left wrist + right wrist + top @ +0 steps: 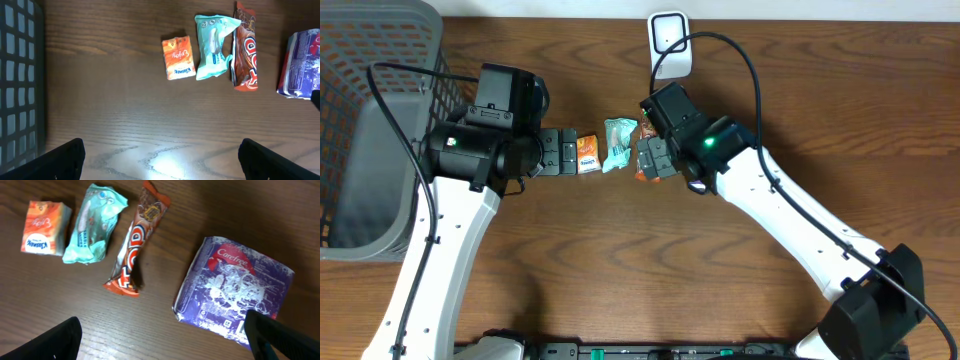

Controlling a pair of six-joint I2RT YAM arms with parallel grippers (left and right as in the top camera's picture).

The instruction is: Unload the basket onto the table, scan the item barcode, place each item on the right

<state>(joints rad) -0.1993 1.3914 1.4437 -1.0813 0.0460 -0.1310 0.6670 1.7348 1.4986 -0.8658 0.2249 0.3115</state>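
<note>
The left gripper [160, 159] and right gripper [162, 337] gape wide, holding nothing. Beneath lie Kleenex pack [177, 57], teal wrapper [212, 47], chocolate bar [132, 250], Carefree pack [235, 287].

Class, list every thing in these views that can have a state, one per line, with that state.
left gripper: open, empty.
right gripper: open, empty.
orange Kleenex pack: closed, lying flat, not held.
teal packet: wrapped, crumpled, lying flat.
chocolate bar: wrapped, lying flat.
purple Carefree pack: closed, wrinkled, lying flat.
barcode scanner: at the far edge, untouched.
gray basket: upright, no items seen inside.
</note>
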